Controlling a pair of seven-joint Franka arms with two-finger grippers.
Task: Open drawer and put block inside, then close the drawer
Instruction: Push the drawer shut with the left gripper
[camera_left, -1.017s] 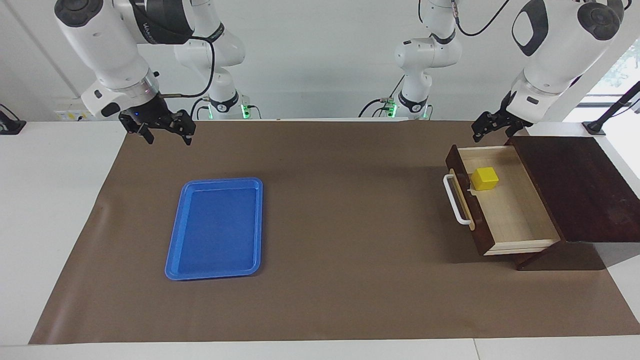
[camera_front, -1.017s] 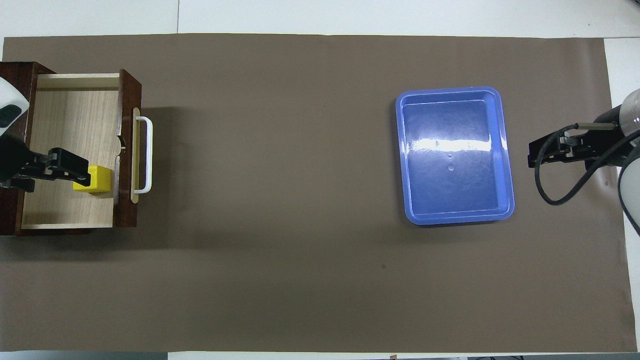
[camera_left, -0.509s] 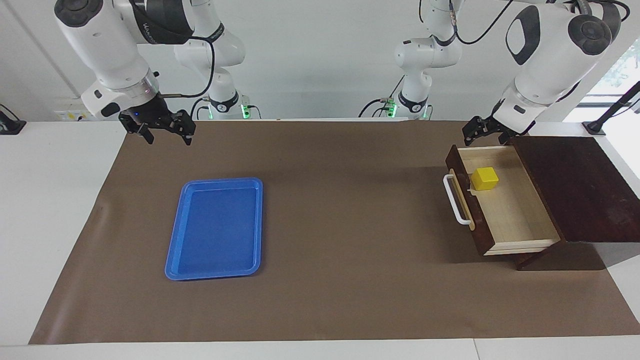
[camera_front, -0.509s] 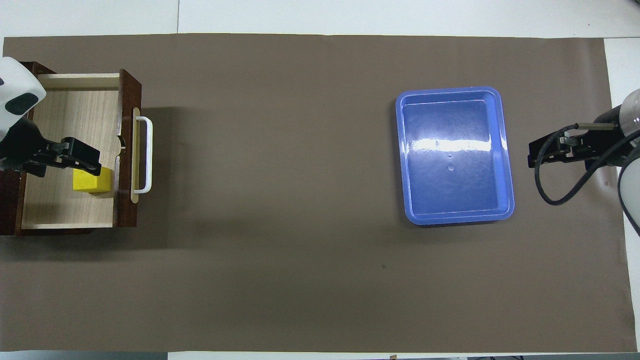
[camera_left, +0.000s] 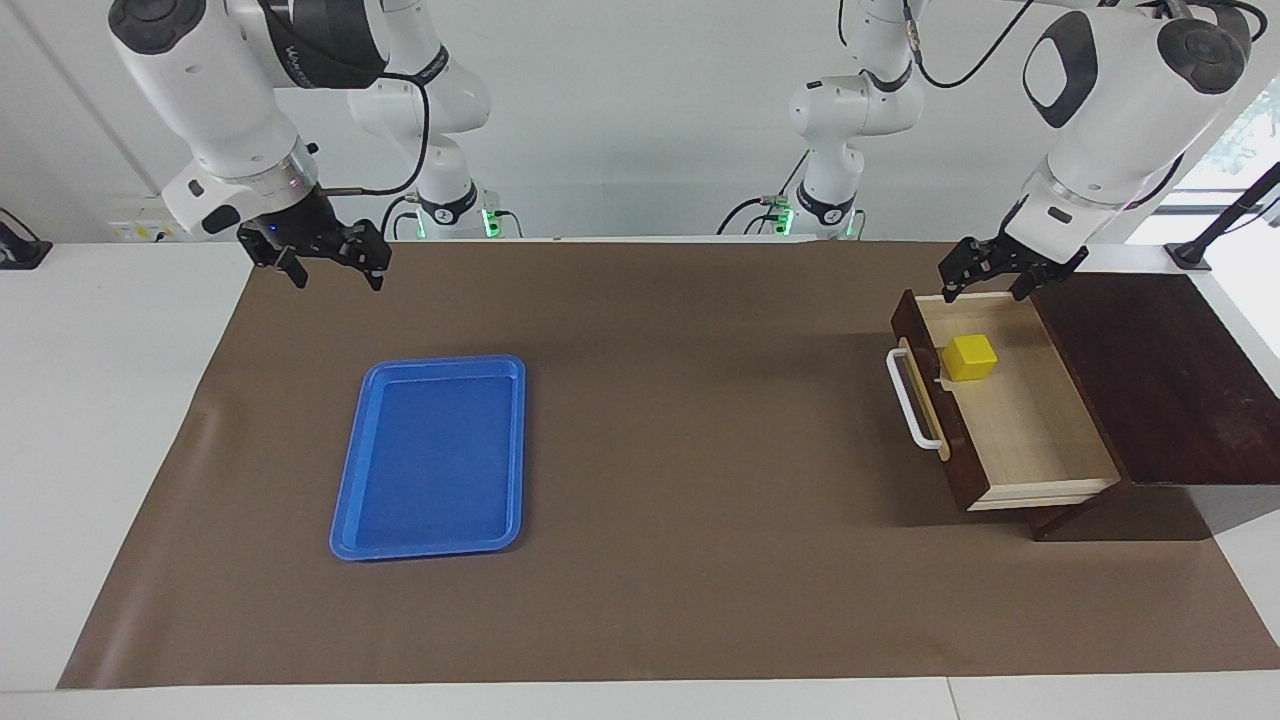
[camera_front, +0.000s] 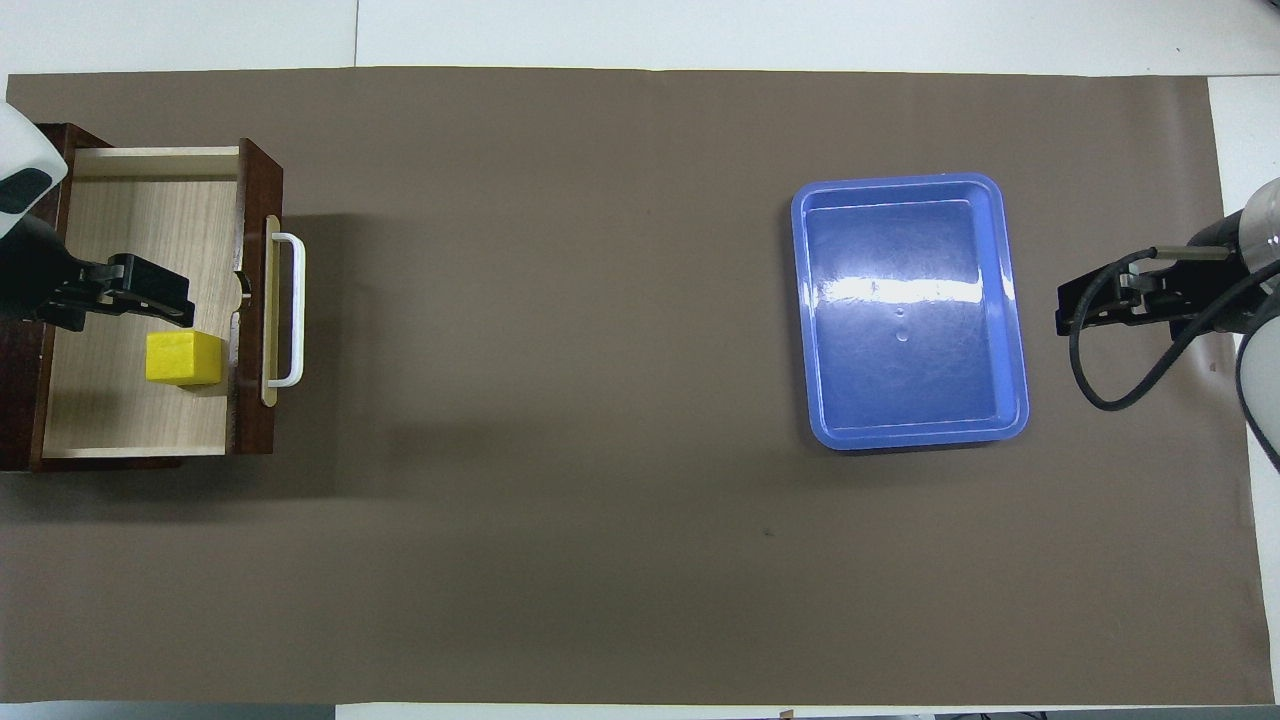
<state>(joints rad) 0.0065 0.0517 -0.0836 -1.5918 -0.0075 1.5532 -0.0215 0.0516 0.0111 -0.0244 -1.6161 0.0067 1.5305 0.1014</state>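
The drawer (camera_left: 1020, 425) of the dark brown box (camera_left: 1150, 370) is pulled out, with its white bar handle (camera_left: 912, 400) facing the table's middle. The yellow block (camera_left: 970, 357) sits in the drawer, close to the drawer front and at the end nearer the robots. In the overhead view the block (camera_front: 183, 358) lies on the pale drawer floor (camera_front: 140, 220). My left gripper (camera_left: 982, 286) is open and empty, raised over the drawer beside the block; it also shows in the overhead view (camera_front: 165, 302). My right gripper (camera_left: 336, 278) is open and empty, and waits above the mat.
A blue tray (camera_left: 430, 455) with nothing in it lies on the brown mat (camera_left: 700, 450) toward the right arm's end; it also shows in the overhead view (camera_front: 910, 310). The right gripper (camera_front: 1070, 318) hangs beside it.
The left gripper has shifted off the block toward the drawer's middle. The block, drawer and right arm have not moved.
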